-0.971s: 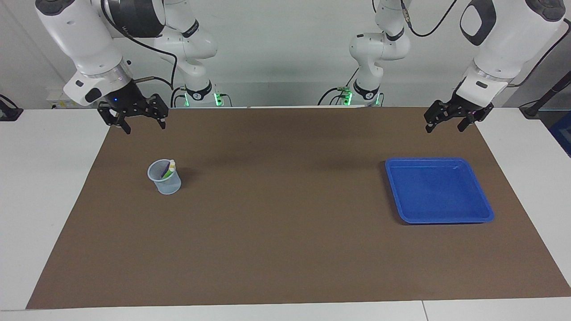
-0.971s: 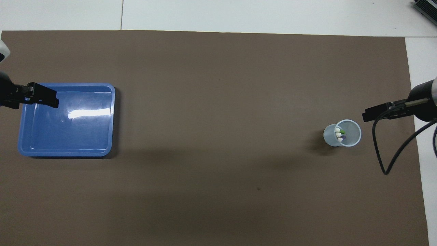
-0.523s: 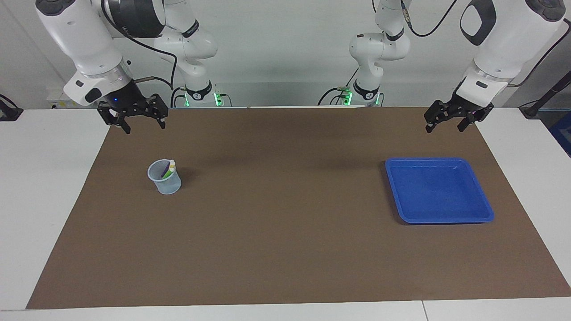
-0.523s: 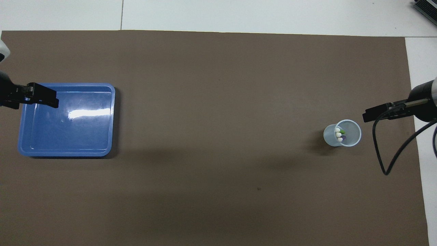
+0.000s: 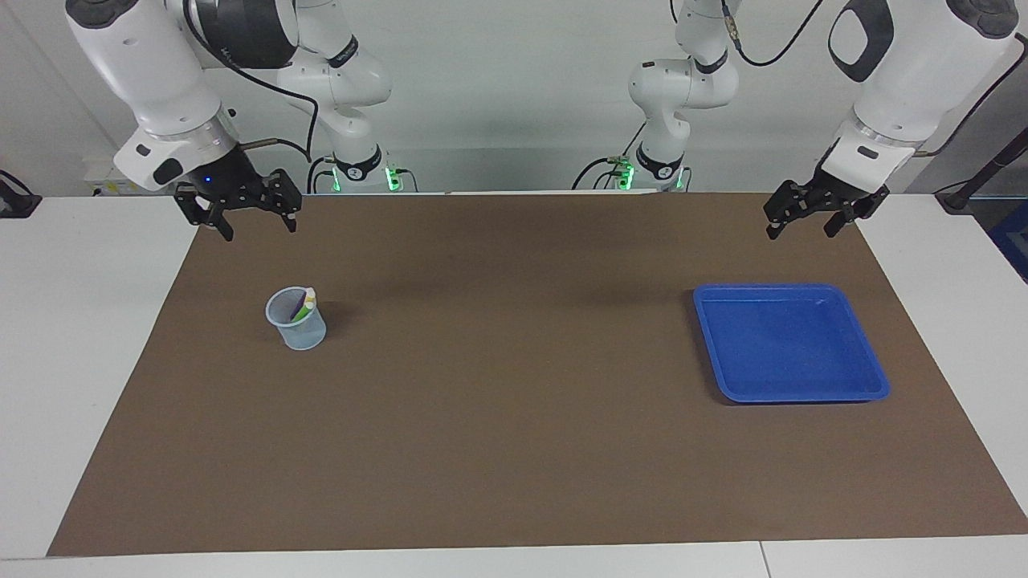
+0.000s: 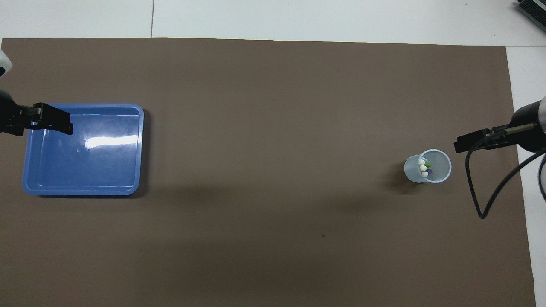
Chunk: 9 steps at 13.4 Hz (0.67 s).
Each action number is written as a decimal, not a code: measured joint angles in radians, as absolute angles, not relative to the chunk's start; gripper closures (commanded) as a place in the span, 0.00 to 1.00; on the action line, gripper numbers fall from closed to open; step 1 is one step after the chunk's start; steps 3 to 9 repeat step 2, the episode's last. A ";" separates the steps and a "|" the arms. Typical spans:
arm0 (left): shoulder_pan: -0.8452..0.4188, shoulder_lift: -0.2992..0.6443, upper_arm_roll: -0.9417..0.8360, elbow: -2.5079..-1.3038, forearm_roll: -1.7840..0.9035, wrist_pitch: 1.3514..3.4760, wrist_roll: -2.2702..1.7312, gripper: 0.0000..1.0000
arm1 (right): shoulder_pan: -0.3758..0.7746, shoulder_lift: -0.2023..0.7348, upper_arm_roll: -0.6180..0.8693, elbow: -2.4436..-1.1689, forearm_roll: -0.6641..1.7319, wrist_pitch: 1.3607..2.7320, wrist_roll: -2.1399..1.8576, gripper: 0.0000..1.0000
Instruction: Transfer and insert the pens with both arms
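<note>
All three pens (image 5: 305,303) stand in the clear cup (image 5: 297,319) at the right arm's end of the worktop, so the task looks finished. Right hand (image 5: 250,218) and left hand (image 5: 801,220) hang wide and empty above the mat's (image 5: 514,449) corners; nothing more seems needed.

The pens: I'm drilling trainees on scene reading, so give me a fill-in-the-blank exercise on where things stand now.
1. The pens stand inside the clear ____.
2. The blue tray holds ____ pens.
3. The cup sits toward the ____ arm's end of the table.
4. Both the left end effector and the right end effector are ____.

Answers: cup; no; right; open
</note>
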<state>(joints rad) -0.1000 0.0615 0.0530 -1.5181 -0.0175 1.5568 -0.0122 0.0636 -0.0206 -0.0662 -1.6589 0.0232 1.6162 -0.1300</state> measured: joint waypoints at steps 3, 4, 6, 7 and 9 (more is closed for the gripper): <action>-0.100 0.061 0.053 -1.518 -0.017 1.557 -0.012 0.00 | 0.064 -0.021 -0.065 -1.659 0.020 1.616 -0.130 0.00; -0.100 0.061 0.053 -1.518 -0.017 1.557 -0.012 0.00 | 0.064 -0.021 -0.065 -1.659 0.020 1.616 -0.130 0.00; -0.100 0.061 0.053 -1.518 -0.017 1.557 -0.012 0.00 | 0.064 -0.021 -0.065 -1.659 0.020 1.616 -0.130 0.00; -0.100 0.061 0.053 -1.518 -0.017 1.557 -0.012 0.00 | 0.064 -0.021 -0.065 -1.659 0.020 1.616 -0.130 0.00; -0.100 0.061 0.053 -1.518 -0.017 1.557 -0.012 0.00 | 0.064 -0.021 -0.065 -1.659 0.020 1.616 -0.130 0.00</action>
